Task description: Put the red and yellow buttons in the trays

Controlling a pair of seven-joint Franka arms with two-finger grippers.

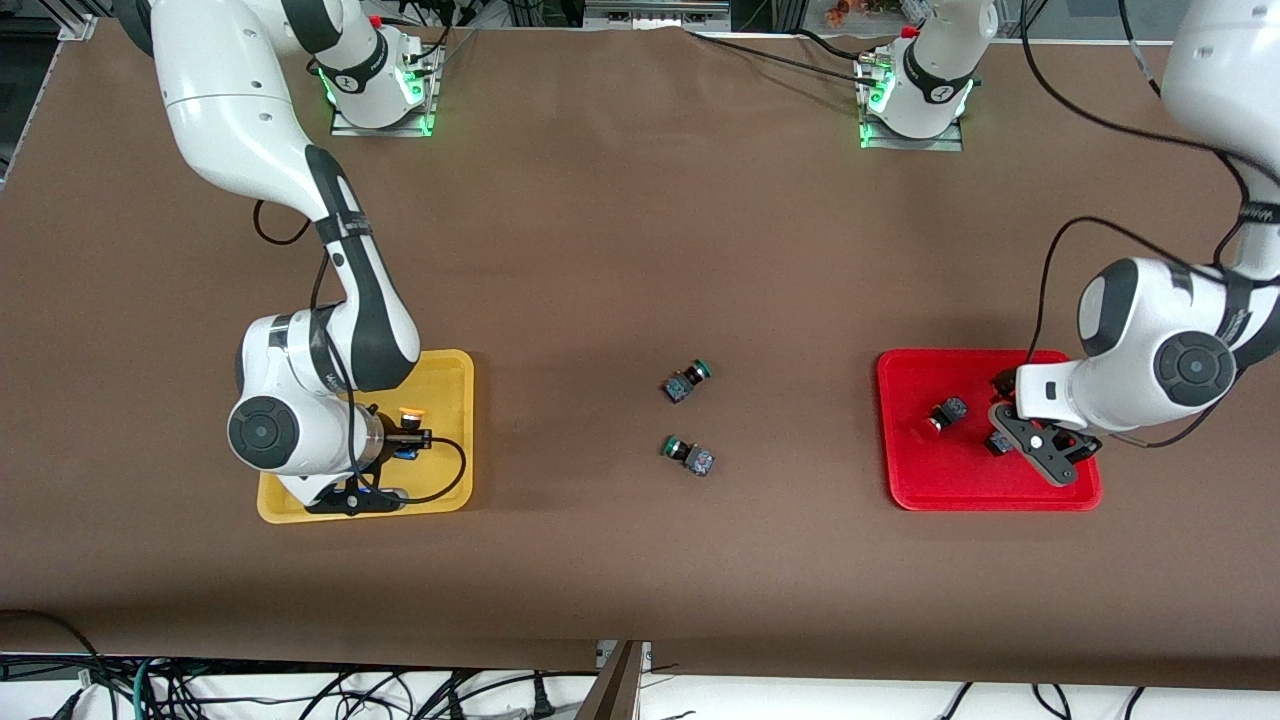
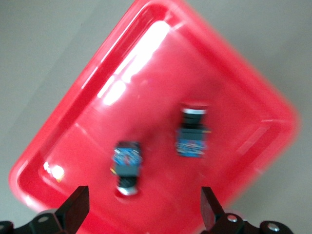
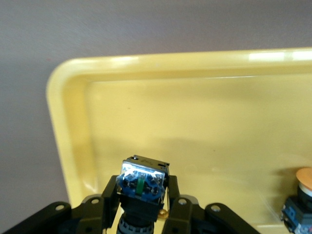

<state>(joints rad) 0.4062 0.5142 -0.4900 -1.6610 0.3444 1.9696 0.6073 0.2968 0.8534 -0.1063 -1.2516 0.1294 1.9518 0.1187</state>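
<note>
My right gripper (image 1: 412, 442) is over the yellow tray (image 1: 450, 370), shut on a dark button (image 3: 143, 180). The button's blue underside shows and its cap is hidden. A yellow-capped button (image 1: 410, 412) stands in that tray beside the gripper and also shows in the right wrist view (image 3: 302, 192). My left gripper (image 1: 1005, 410) is open and empty over the red tray (image 1: 920, 480). Two red buttons lie in that tray: one (image 1: 948, 413) clear of the gripper and one (image 1: 998, 442) partly under it. The left wrist view shows both of them (image 2: 126, 163) (image 2: 192, 134) between my spread fingers (image 2: 73, 209).
Two green-capped buttons (image 1: 688, 380) (image 1: 688, 455) lie on the brown table between the trays. A black cable (image 1: 445, 485) loops from my right wrist over the yellow tray's rim (image 3: 146, 66).
</note>
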